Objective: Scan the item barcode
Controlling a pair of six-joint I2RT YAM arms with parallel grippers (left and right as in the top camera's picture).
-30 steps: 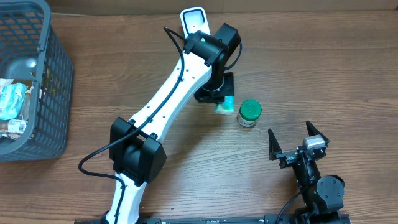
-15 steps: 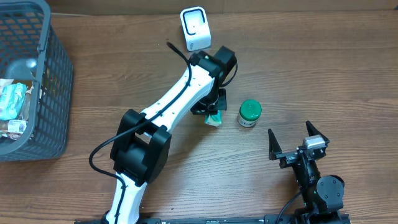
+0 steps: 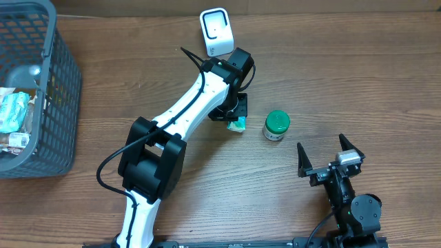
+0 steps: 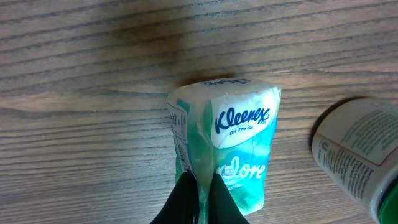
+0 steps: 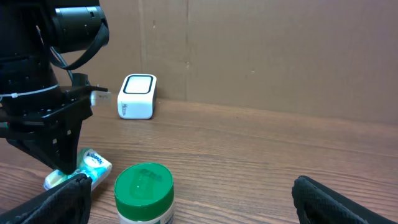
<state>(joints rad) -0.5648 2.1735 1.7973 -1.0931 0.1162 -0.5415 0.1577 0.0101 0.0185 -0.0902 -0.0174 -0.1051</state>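
Left end effector (image 4: 200, 202) pinches one soft, crinkly plastic tissue pack (image 4: 224, 143) down at the wood-grain surface (image 3: 344, 69), just beside one round green-lidded jar (image 3: 276, 126) and near one boxy white scanner (image 3: 216, 32). Right end effector (image 3: 325, 157) gapes wide, empty. One grey mesh basket (image 3: 65, 89) holds several packets (image 3: 14, 114).

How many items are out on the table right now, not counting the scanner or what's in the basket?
2. A tissue pack pinched in the left claw near the table's middle, and a green-lidded jar just right of it.
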